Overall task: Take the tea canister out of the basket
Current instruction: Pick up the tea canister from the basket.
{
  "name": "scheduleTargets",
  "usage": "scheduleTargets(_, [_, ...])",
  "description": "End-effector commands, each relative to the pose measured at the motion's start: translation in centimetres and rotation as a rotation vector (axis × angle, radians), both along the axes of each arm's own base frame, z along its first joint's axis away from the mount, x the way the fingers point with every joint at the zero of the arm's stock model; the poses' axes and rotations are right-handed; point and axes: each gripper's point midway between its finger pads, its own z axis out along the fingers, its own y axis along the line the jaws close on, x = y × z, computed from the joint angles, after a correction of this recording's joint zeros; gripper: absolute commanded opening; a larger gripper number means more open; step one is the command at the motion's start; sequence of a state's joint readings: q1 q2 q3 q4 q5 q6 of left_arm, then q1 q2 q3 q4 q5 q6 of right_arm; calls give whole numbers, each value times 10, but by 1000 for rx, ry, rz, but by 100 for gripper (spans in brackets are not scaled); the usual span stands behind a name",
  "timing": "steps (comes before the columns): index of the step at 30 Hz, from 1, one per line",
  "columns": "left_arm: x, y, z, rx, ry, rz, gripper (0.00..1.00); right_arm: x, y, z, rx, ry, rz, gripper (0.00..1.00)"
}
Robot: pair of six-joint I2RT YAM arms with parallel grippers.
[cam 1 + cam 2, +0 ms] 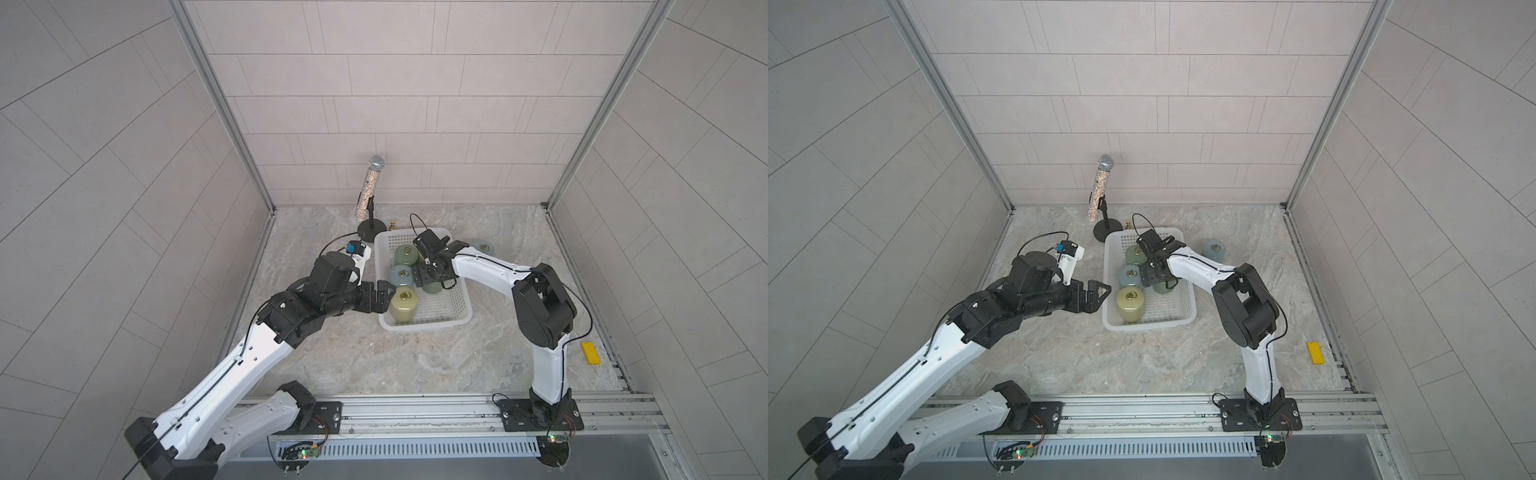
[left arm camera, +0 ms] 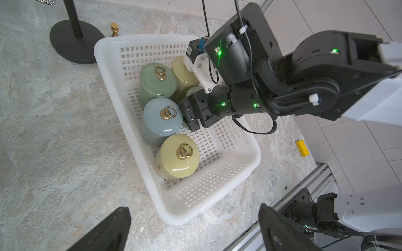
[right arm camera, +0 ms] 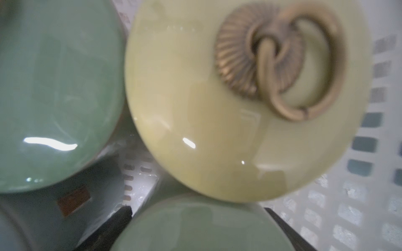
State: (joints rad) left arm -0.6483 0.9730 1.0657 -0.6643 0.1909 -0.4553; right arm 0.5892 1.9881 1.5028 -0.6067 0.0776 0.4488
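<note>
- Right wrist view: tea canister (image 3: 202, 230), green glossy lid, sits upright in the basket (image 3: 359, 217), middle slot of the row nearer the right arm.
- Yellow canister (image 3: 217, 108) and second green canister (image 3: 54, 87) crowd it, just beside.
- Handling, my guess: glazed ceramic, so stiff, fairly heavy, slippery, chips easily; the lid may be loose. I'd grip the body sides under the lid, not the lid itself.
- Right gripper (image 3: 197, 210): jaws spread wide, one finger each side of the tea canister; pads pressing or not, I can't tell. Not lifted yet, I judge.
- Left gripper (image 2: 192, 206): jaws wide apart, empty, hovering just outside the basket.
</note>
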Motion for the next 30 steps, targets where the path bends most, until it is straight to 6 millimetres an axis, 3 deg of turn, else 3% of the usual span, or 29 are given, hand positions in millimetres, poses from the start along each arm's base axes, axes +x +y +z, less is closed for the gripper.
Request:
scheduleTargets(1, [0, -2, 10, -2, -30, -18, 100, -3, -4, -7, -18, 24, -4, 93])
scheduleTargets(8, [1, -2, 8, 4, -28, -19, 100, -5, -4, 1, -11, 10, 6, 79])
scheduleTargets(14, [0, -2, 9, -3, -28, -20, 100, -6, -2, 25, 6, -27, 18, 70])
scheduleTargets(22, [-4, -5, 11, -21, -23, -37, 100, -13, -1, 69, 51, -91, 21, 68])
scheduleTargets(30, [-3, -15, 21, -61, -29, -66, 100, -26, -16, 124, 89, -176, -5, 68])
